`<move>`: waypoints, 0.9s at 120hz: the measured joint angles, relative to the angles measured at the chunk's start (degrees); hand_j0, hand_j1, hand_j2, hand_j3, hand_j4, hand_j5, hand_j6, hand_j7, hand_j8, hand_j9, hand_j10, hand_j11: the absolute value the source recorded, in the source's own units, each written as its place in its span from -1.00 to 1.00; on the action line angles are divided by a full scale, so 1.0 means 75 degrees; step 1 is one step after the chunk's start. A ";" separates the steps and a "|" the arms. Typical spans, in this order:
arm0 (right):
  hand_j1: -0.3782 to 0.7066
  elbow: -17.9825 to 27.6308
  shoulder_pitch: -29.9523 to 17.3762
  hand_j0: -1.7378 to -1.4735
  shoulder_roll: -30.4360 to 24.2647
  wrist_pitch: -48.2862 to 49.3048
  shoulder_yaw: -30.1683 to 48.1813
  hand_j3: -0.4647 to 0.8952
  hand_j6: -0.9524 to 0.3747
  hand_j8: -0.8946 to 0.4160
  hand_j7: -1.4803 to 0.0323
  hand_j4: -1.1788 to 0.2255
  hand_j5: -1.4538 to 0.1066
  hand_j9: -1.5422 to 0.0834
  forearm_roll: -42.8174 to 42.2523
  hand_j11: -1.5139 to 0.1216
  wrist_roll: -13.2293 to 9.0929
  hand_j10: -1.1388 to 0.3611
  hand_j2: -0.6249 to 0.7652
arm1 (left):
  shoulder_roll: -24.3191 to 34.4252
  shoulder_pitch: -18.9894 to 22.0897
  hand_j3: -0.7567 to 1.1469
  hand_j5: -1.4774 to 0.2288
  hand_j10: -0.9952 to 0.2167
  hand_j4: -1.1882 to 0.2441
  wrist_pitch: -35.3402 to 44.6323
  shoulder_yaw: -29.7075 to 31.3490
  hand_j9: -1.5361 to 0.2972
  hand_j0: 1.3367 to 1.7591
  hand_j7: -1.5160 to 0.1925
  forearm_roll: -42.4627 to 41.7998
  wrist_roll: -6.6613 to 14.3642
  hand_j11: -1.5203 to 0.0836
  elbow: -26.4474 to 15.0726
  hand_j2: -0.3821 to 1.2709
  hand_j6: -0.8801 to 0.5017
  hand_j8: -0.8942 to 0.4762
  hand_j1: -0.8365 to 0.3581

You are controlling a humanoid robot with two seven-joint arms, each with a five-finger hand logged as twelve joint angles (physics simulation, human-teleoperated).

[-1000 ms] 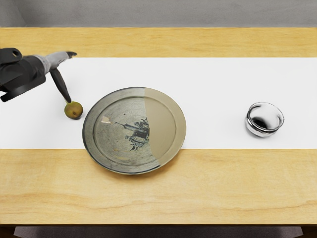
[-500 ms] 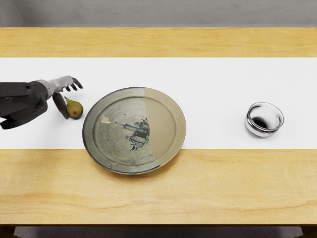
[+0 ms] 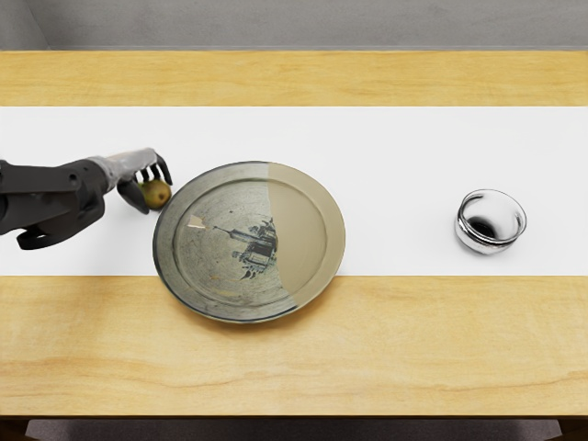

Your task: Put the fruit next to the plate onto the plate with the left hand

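Just left of the plate point(image 3: 308, 230), by its far-left rim, the left hand point(image 3: 138, 175) curls its fingers over the fruit point(image 3: 157, 193) and seems to have it gripped. The fruit sits beside the plate, not on it. The grasp looks made, but the carry to the right and the release are left to do. Whether the fruit rests on the white runner point(image 3: 386, 147) or is lifted clear cannot be told. The fingers hide its far side, and the left edge cuts off the arm.

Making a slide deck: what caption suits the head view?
Left hand grasps the pear just left of the plate; a metal bowl sits far right.
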 joint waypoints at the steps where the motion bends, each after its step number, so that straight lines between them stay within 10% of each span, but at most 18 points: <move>1: -0.91 0.0000 0.0000 -0.40 0.0000 0.0000 0.0000 -0.32 0.41 0.34 0.93 0.66 0.84 0.87 0.0000 0.82 0.0000 0.50 -0.11 | -0.0002 0.0000 -0.20 -0.07 -0.11 -0.18 -0.0006 0.0002 -0.13 0.51 -0.06 0.0003 0.0002 -0.04 0.0000 -0.28 -0.37 -0.28 -0.07; 21: -0.91 0.0000 0.0000 -0.40 0.0000 0.0000 0.0000 -0.32 0.41 0.34 0.93 0.66 0.84 0.87 0.0001 0.82 0.0000 0.50 -0.11 | -0.0016 0.0022 -0.20 -0.07 -0.37 -0.49 -0.0073 0.0023 -0.15 0.51 -0.08 0.0058 0.0006 -0.19 0.0012 -0.05 -0.60 -0.44 0.01; 35: -0.91 0.0000 0.0000 -0.40 0.0000 0.0000 0.0000 -0.32 0.41 0.34 0.93 0.66 0.84 0.87 0.0001 0.82 0.0000 0.50 -0.11 | -0.0016 0.0022 -0.20 -0.13 -0.51 -0.53 -0.0270 0.0017 -0.21 0.50 -0.14 0.0083 0.0021 -0.31 0.0018 -0.23 -0.63 -0.48 0.13; 61: -0.91 0.0000 0.0000 -0.40 0.0000 0.0000 0.0000 -0.32 0.41 0.34 0.93 0.66 0.84 0.87 0.0001 0.82 0.0000 0.50 -0.11 | 0.0290 -0.0242 -0.20 -0.47 -0.38 -0.19 -0.0573 -0.0032 -0.40 0.51 -0.40 -0.0075 0.0032 -0.39 -0.0173 0.09 -0.24 -0.13 -0.11; 108: -0.91 0.0000 0.0000 -0.40 0.0000 0.0000 0.0000 -0.32 0.41 0.34 0.93 0.66 0.84 0.87 0.0001 0.82 0.0000 0.50 -0.11 | 0.0723 -0.1248 -0.20 -0.55 -0.59 -0.17 -0.1201 -0.0381 -0.48 0.51 -0.47 -0.0307 0.0024 -0.43 -0.0913 0.18 -0.23 -0.24 -0.19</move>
